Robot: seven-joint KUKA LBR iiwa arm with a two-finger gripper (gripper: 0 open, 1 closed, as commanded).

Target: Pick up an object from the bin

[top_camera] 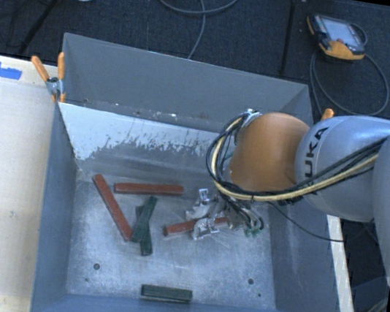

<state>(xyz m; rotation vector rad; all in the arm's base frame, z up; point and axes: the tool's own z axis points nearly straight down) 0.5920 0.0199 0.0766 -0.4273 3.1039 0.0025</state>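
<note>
Bin: grey metal bin with sloping walls and a scuffed floor; a few loose sticks lie on it.
Arm: enters from the right, its orange wrist cover ringed by looped cables, over the right half of the floor.
Gripper: the gripper points down, right of the floor's centre, low against the floor.
Gripper state: cannot tell whether it is clenched or released; the metal parts overlap what lies beneath them.
Nearest thing: a short reddish-brown stick, lying flat and tilted, its left end lower in the view than its right.
Stick versus gripper: the gripper sits right over the stick's middle. The left end juts out towards the bin's centre and the right end runs under the wrist. Whether it is gripped cannot be told.
Left of the gripper: a long reddish-brown stick lies nearly level, a little apart from the gripper.
Further left: a second long reddish-brown stick slants down to the right.
Between them: a dark green stick leans close to that slanted one, near the short stick's left end.
Front wall: a dark green block lies alone, well apart from the gripper.
</note>
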